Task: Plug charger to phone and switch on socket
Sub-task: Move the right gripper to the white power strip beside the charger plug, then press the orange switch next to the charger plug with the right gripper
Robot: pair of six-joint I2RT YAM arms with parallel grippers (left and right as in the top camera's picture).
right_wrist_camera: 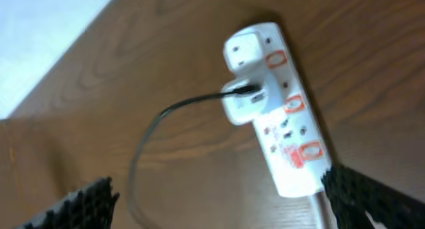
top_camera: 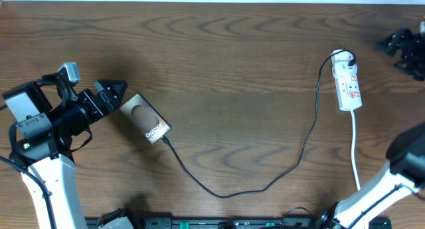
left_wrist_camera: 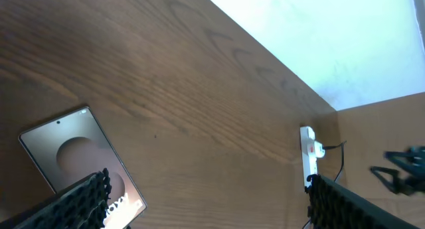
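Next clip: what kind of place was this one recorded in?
Probably an indoor robot test bench or lab workstation. A robot arm stands at the edge of a wood-grain table, on which a phone, a black charger cable and a white power strip are laid out.

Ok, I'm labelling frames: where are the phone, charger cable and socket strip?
phone [top_camera: 141,114]: overhead, middle of face.
charger cable [top_camera: 226,196]: overhead, lowest bend.
socket strip [right_wrist_camera: 284,131]: right wrist, white body middle.
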